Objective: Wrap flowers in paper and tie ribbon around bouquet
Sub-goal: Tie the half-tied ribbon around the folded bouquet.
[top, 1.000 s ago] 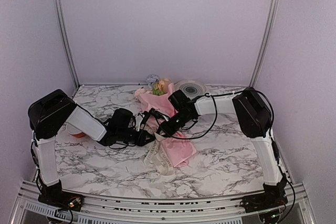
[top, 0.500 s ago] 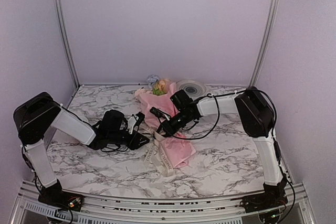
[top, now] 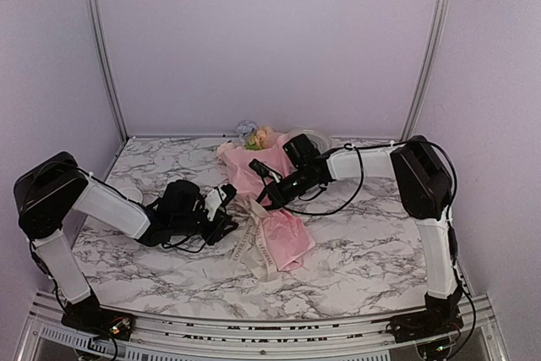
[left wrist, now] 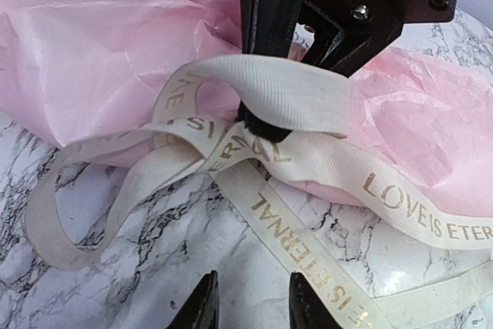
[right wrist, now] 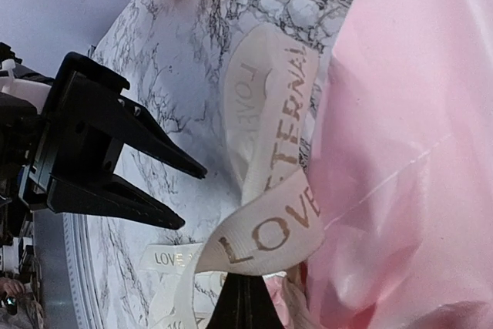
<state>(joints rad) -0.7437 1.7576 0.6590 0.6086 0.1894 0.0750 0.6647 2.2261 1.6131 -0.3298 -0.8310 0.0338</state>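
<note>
Fingers of the right gripper [left wrist: 263, 122] are clamped on a loop of the ribbon [left wrist: 308, 98], their tips half hidden beneath it. The left gripper [right wrist: 192, 196] hovers just beside, fingers apart, holding nothing. The bouquet [top: 285, 238] lies on the marble table [top: 363, 243], its flowers [top: 258, 138] too small to make out clearly.

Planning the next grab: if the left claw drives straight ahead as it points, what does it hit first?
Most likely the ribbon lying just ahead of the left claw, then the right claw pinching it; depth is unclear.
</note>
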